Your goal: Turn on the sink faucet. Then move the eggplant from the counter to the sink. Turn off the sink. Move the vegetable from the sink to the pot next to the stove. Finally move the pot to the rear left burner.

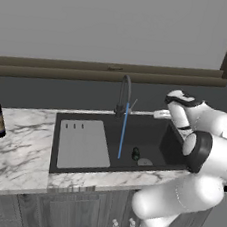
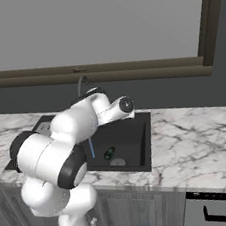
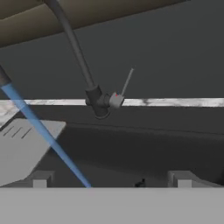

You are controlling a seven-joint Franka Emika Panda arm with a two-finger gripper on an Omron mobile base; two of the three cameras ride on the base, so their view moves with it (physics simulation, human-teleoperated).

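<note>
water (image 1: 123,132) running from one faucet (image 1: 124,94); one eggplant (image 1: 136,153) in sink (image 1: 86,166).

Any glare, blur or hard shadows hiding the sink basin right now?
Left base view: flat even light, no glare; the small dark eggplant in the dark sink basin is low-contrast. Hand view: soft, coarse rendering, yet the curved dark faucet and blue water stream read clearly.

A wide window (image 1: 112,19) with a dark brown frame fills the wall; below its sill runs a dark grey backsplash (image 1: 47,95). Under that lies a white marble counter (image 2: 200,144) with grey veining. Beneath the counter stand grey wood-grain cabinets (image 1: 73,214), and to the right what may be an oven front (image 2: 219,212).
</note>
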